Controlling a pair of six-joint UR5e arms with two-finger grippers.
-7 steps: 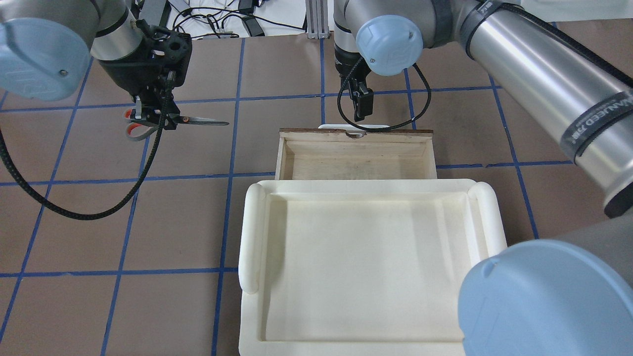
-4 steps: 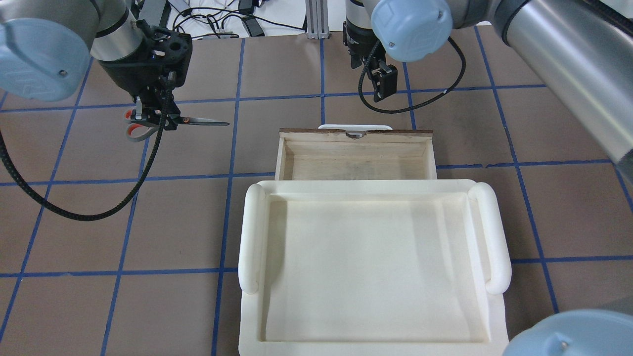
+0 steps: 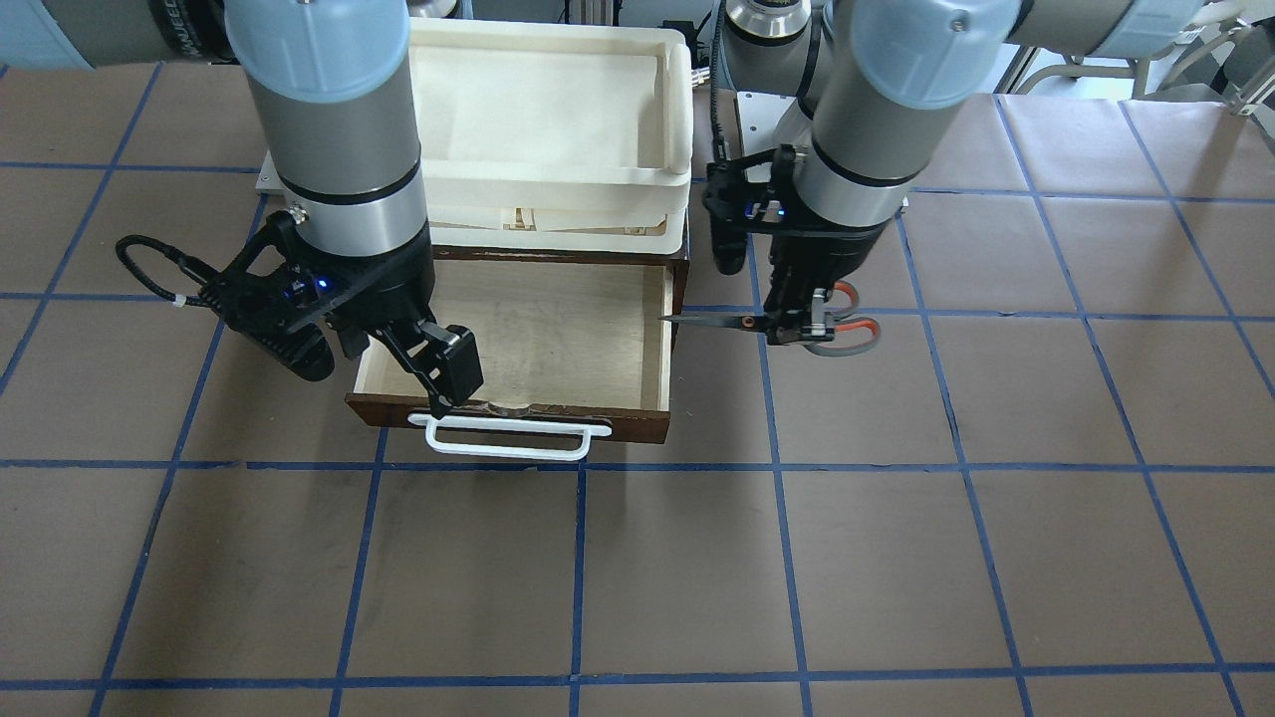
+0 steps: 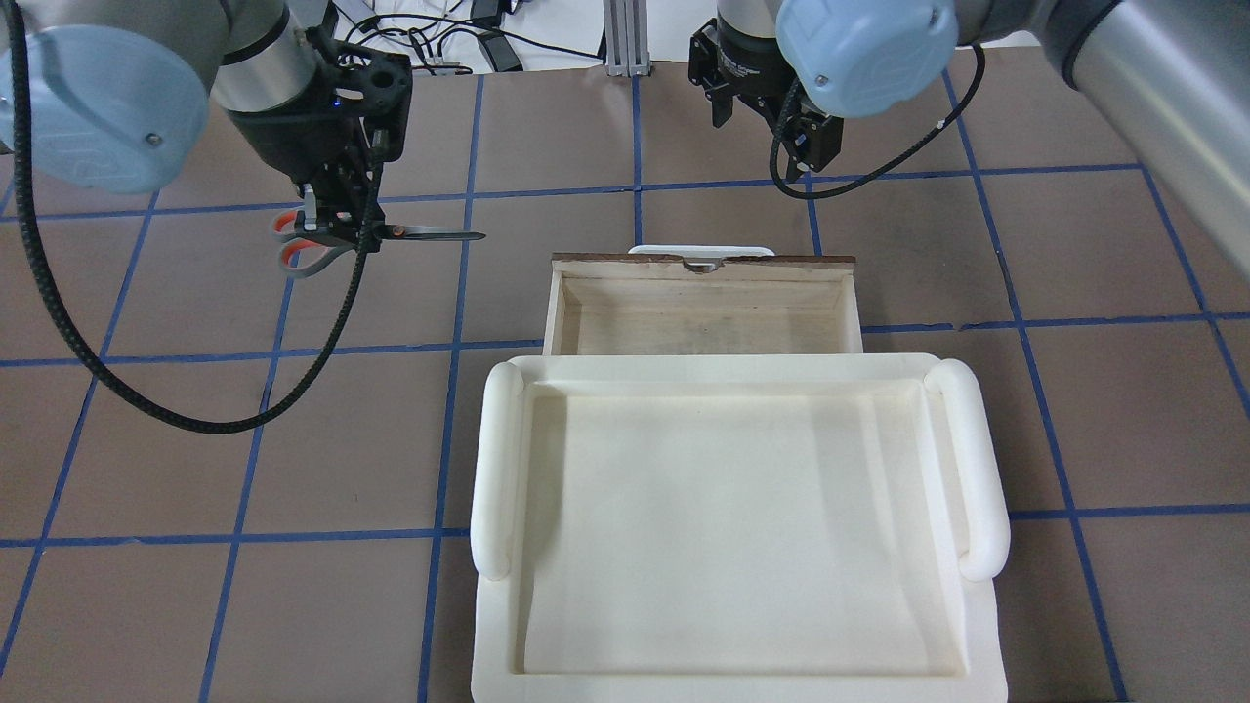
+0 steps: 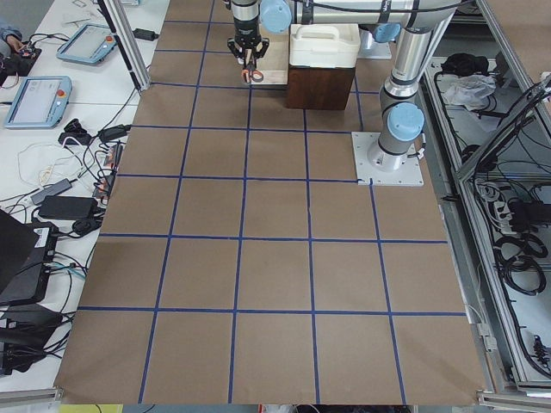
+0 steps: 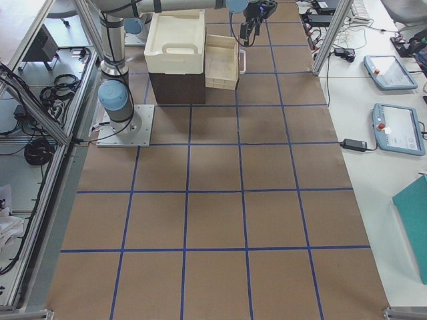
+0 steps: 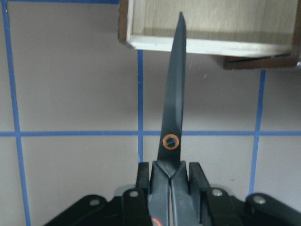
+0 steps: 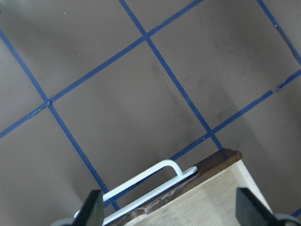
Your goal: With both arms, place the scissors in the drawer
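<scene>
Brown table covering with a grid of blue tape lines fills the work area, and the drawer stands pulled out in the middle, with its pale plywood inside showing. A cream foam tray sits above its rear part, so only the front strip of the drawer is open from above.

The left gripper is clamped on the scissors close to the pivot. The blades are shut and lie level, pointing at the near side wall of the drawer. Seen from overhead, the tip is short of that wall, though in the left wrist view it appears past the wall's edge, against the drawer's inside. The scissors are thus beside the drawer, not yet over it.

The right gripper holds nothing. Its fingers are spread wide, and it hangs beyond the drawer front, apart from the white bar handle.

I judge that the opening step is done and the carrying step is in hand. The next move asks the left arm to bring the blades over the side wall with the tip high enough to pass it, then lower and release.

Room is narrow: the front board on one side, the tray's edge on the other. The scissors fit best lying along the drawer's width, well apart from the right arm.
</scene>
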